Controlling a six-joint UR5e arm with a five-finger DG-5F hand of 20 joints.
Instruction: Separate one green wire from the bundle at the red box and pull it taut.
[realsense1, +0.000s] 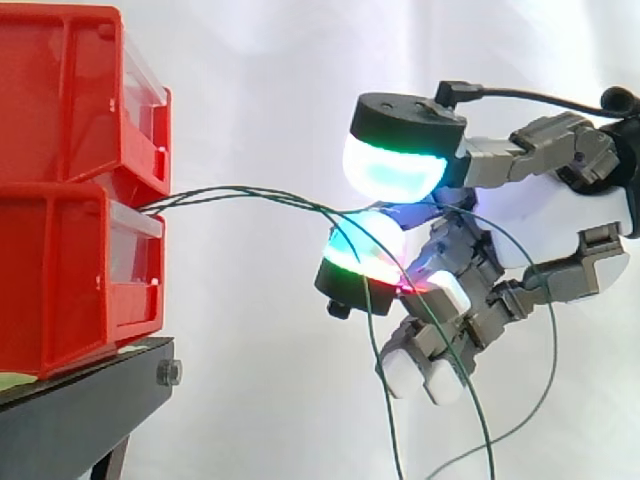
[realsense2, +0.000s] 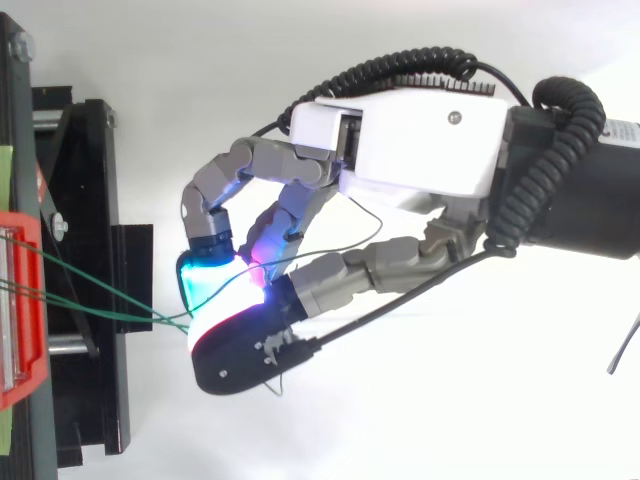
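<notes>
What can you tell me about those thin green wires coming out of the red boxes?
The green wires are a few thin, dark, flexible strands. They leave the gap between the two stacked red boxes, run close together and nearly level to the hand, where curled fingertips seem to pinch them. Past the hand they hang down in slack loops.

- Before me a black stand (realsense1: 90, 410) sits low in the side view, a silver bolt (realsense1: 169, 374) in its end.
- A pale green strip (realsense1: 15, 381) lies on its top.
- A white curtain (realsense1: 280, 90) hangs behind.
</notes>
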